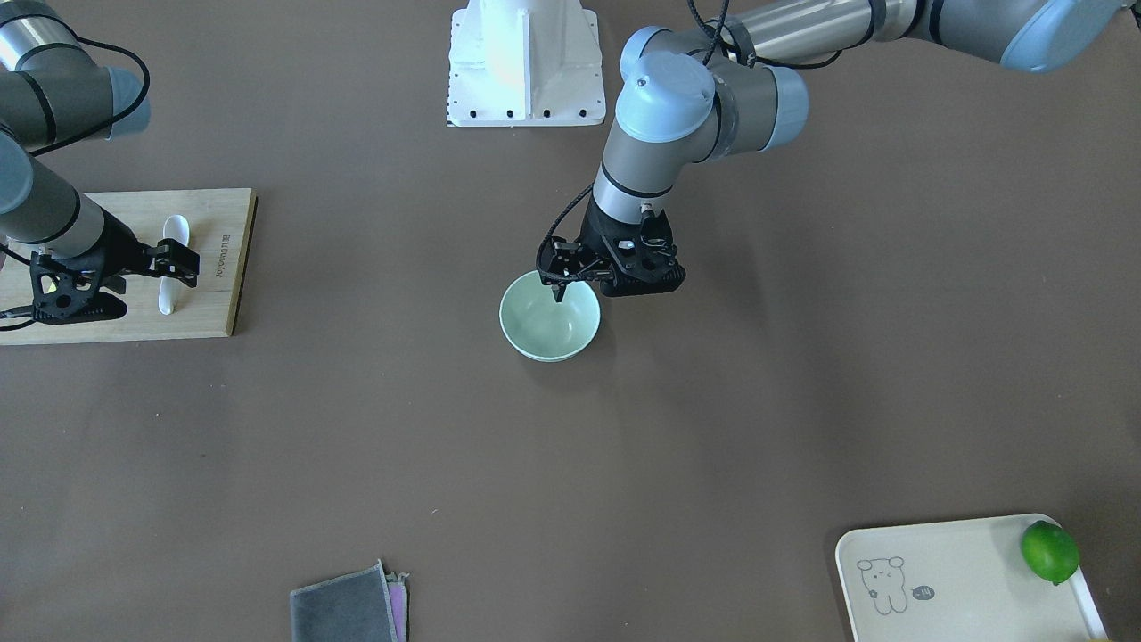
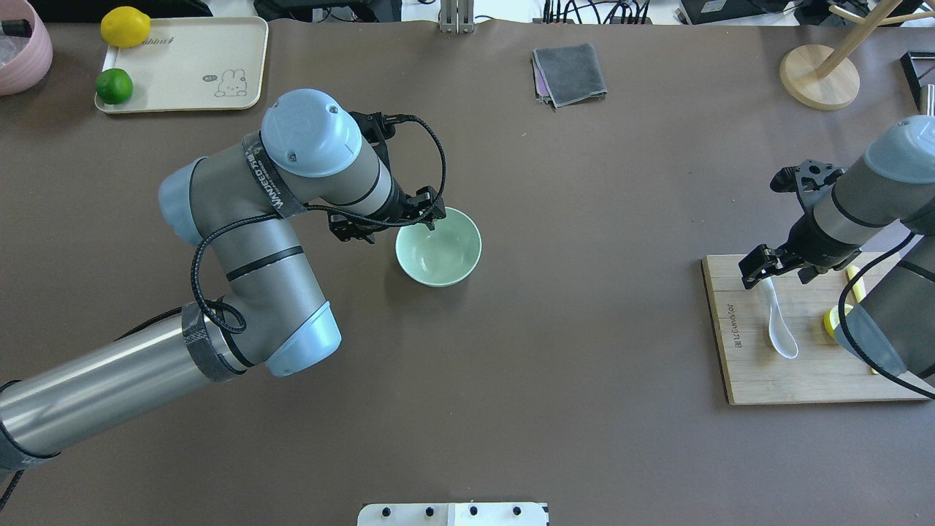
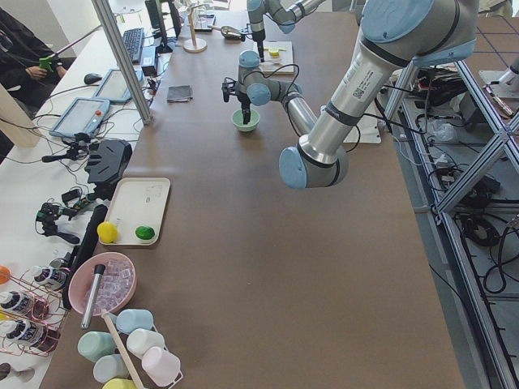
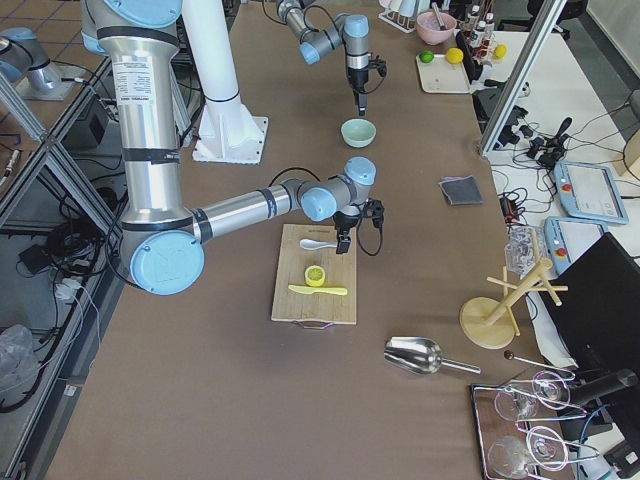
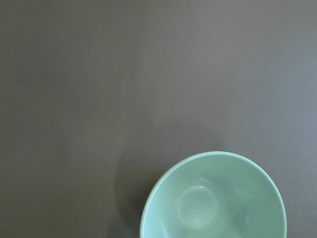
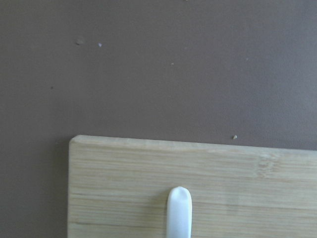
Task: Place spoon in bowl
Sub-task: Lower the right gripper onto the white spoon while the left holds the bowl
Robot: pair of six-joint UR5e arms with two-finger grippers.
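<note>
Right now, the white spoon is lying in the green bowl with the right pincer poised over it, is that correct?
Not quite: the spoon lies on the wooden board; the bowl is empty, as the overhead exterior view shows. The right pincer is poised over the spoon, as you said.

The bowl is pale mint-green, lighter inside. The spoon is glossy white. The cutting board is pale bamboo with streaky grain and small dark lettering along one edge. The table is plain dark brown. The tray is cream with a thin dark line drawing of a bear. The lime is bright green. The folded cloth is grey, edged purple.
</note>
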